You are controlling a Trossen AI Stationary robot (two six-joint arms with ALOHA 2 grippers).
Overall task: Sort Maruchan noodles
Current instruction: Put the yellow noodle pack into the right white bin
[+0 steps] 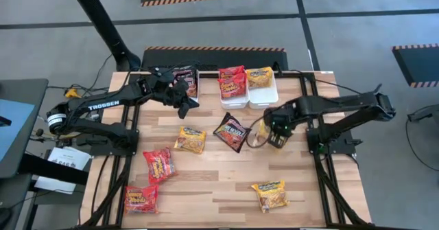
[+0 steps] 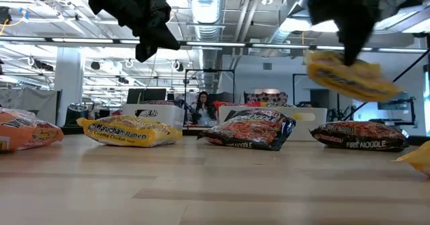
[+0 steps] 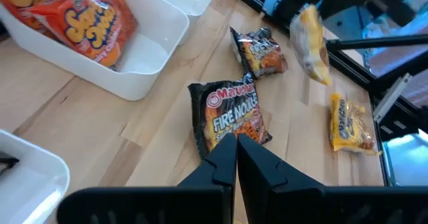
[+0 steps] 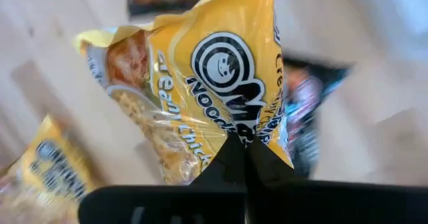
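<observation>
Starting at the near edge of the bench (image 1: 226,196), one yellow packet (image 1: 270,195) and two red packets (image 1: 158,165) (image 1: 140,198) are found lying flat. Farther in, a second yellow packet (image 1: 190,140) and a black Fire Noodle packet (image 1: 231,131) are seen at mid-bench. Just beside the black packet, a yellow chicken packet (image 4: 200,90) is held off the bench, pinched at its edge by the clenched right gripper (image 1: 277,136); its crinkled film hangs tilted. The left gripper (image 1: 186,101) is closed on nothing, above the bench near the bins. At the far edge, one white bin (image 1: 233,98) contains red packets and its neighbour (image 1: 263,97) a yellow one.
</observation>
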